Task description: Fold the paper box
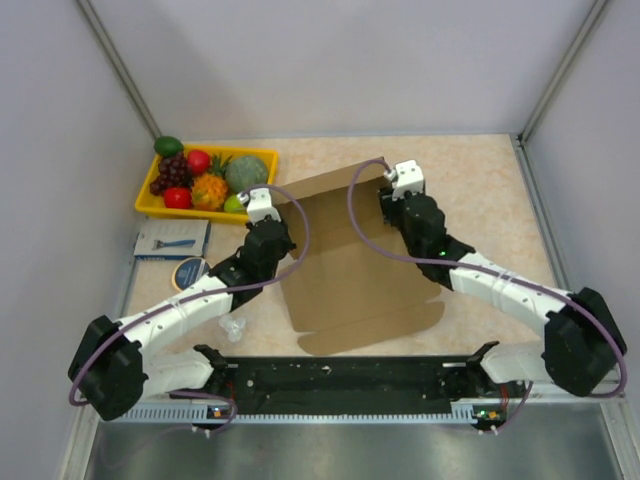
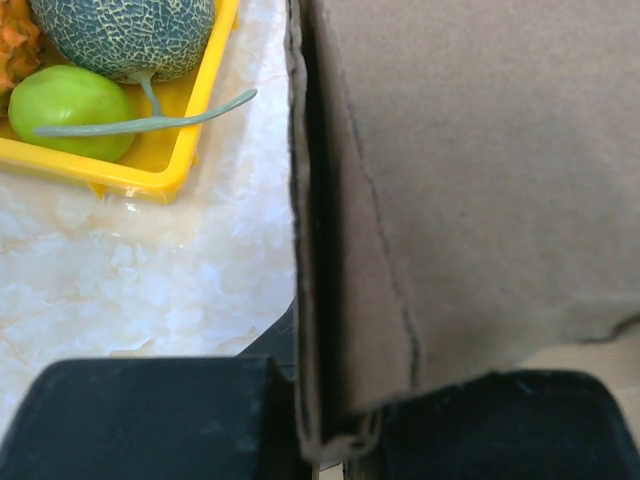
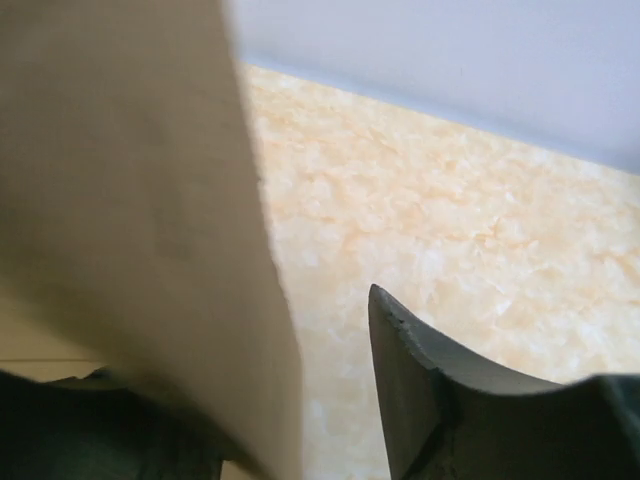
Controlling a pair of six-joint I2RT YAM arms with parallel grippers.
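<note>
Paper box [image 1: 350, 270] seemingly in left gripper [image 2: 335, 425].

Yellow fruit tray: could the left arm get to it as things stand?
Probably not yet: the left pincer is clamped on the paper box edge. The yellow fruit tray sits close, bare table between, so letting go should free the way.

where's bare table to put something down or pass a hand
Free: the far right corner, bordered by the paper box, the right arm and the right wall; also the strip behind the box. Crowded: left side, with yellow tray, blue-white packet, round tin, left arm.
</note>
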